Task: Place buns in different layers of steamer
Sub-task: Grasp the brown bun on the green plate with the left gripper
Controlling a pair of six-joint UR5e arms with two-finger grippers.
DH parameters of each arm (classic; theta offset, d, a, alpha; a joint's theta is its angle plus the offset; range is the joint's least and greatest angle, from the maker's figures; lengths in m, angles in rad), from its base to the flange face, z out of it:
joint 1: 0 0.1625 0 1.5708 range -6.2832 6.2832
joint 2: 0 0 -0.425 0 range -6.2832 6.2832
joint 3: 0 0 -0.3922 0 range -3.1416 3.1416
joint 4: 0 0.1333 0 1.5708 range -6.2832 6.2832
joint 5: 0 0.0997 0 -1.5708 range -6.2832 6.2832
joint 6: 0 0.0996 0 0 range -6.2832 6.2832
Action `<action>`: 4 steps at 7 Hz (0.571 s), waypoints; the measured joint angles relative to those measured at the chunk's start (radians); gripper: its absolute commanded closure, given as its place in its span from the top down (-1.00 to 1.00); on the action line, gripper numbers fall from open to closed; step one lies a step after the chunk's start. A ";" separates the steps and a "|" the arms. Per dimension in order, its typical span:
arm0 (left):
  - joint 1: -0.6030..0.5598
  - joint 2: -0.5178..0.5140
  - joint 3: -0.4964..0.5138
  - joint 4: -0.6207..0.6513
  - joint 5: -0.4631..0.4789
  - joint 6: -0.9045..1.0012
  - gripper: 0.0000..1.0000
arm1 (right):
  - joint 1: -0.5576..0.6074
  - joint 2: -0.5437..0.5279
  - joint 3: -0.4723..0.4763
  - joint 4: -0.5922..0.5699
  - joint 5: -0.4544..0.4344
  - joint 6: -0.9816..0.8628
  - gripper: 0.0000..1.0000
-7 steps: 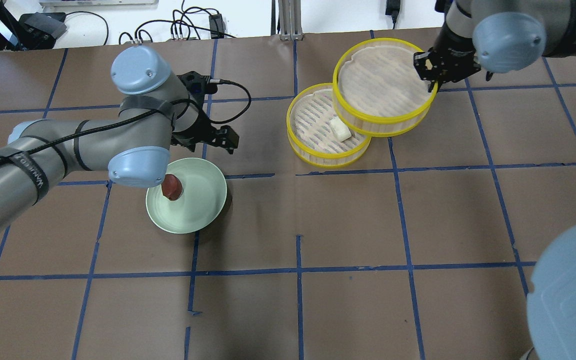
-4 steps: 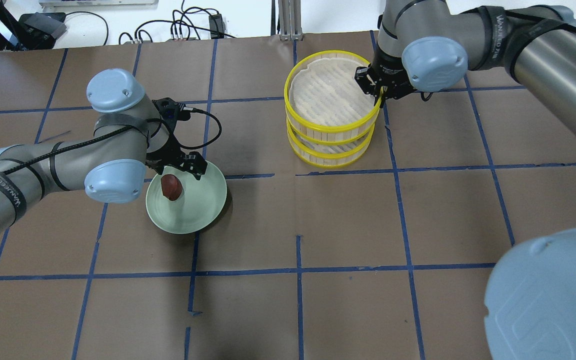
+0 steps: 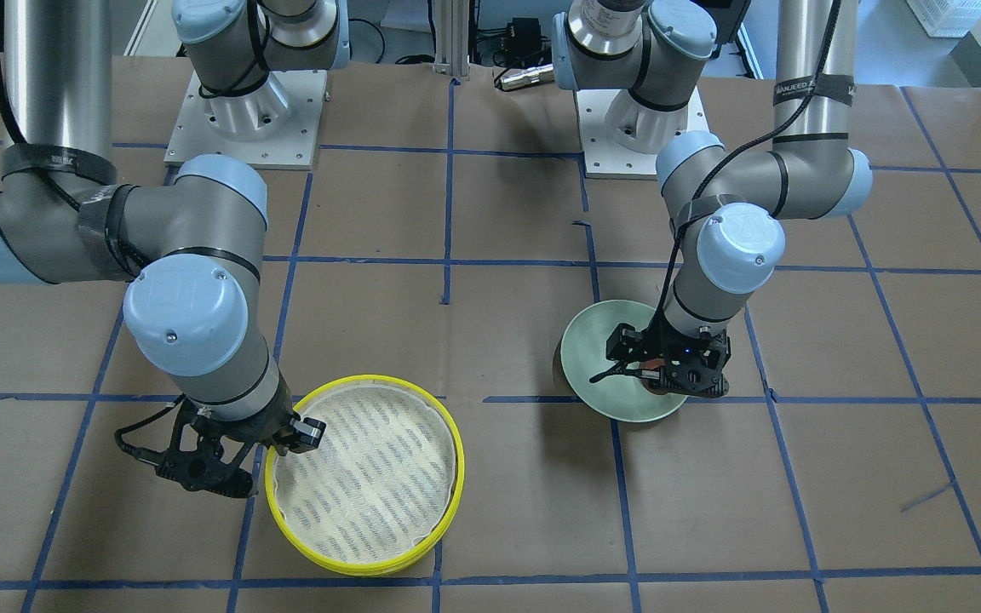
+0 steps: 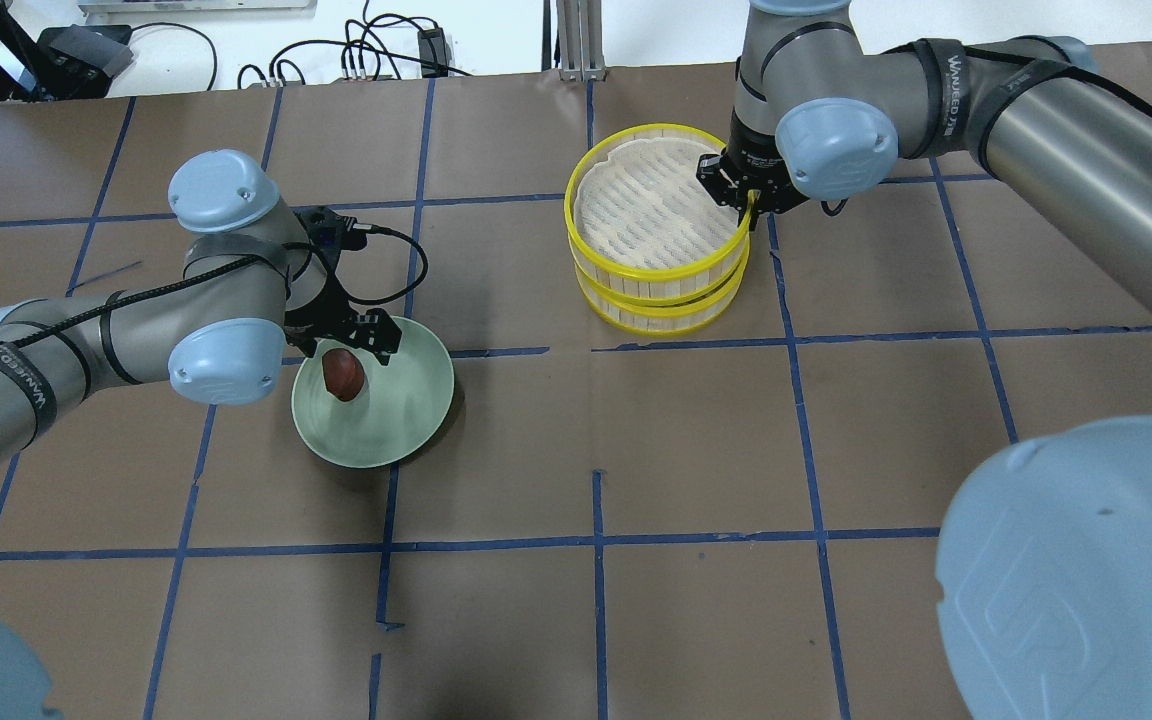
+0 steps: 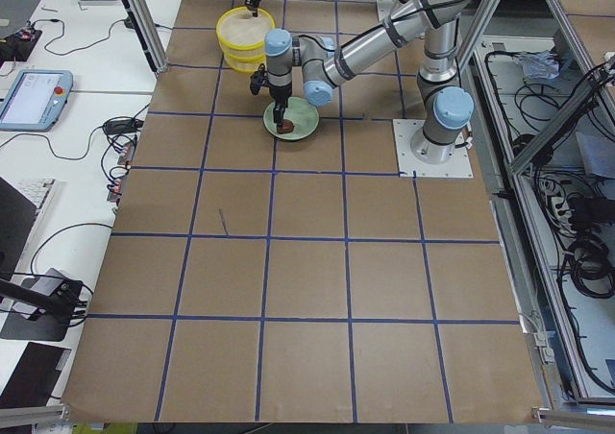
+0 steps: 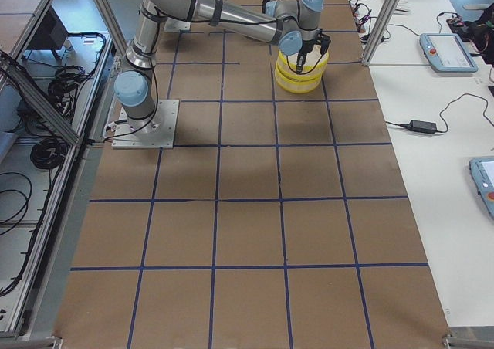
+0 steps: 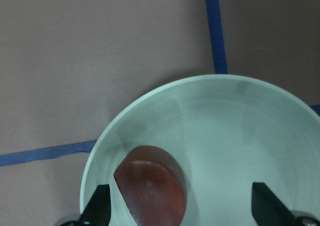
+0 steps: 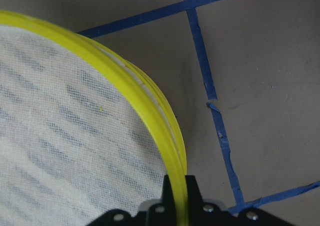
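Left gripper (image 4: pixel 346 342) points straight down, jaws wide apart. Right gripper (image 4: pixel 749 203) (wrist also vertical) pinches the steamer (image 4: pixel 656 272) rim.

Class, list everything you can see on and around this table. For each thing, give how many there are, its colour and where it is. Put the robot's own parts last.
table: one, brown with a blue tape grid, under everything
steamer trays: two, yellow rims and white mesh floors, stacked at the far side, just right of centre
plate: one, pale green, on the robot's left half of the table
bun: one in view, reddish brown, on the plate near its edge
cables: several, black, beyond the table's far edge
arms: two, grey with pale blue joints, reaching in from either side
left end effector: one, black, open, over the bun
right end effector: one, black, shut on the upper tray's rim
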 measured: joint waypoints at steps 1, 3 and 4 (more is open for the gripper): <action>0.001 -0.005 -0.002 0.002 0.000 0.002 -0.85 | 0.000 -0.001 0.004 -0.001 -0.001 -0.004 -0.66; 0.002 -0.017 -0.011 0.003 0.000 -0.004 -0.99 | -0.001 -0.007 0.010 0.000 -0.003 -0.010 -0.65; 0.002 -0.017 -0.013 0.003 0.000 -0.006 -0.99 | -0.001 -0.009 0.011 0.000 -0.002 -0.012 -0.65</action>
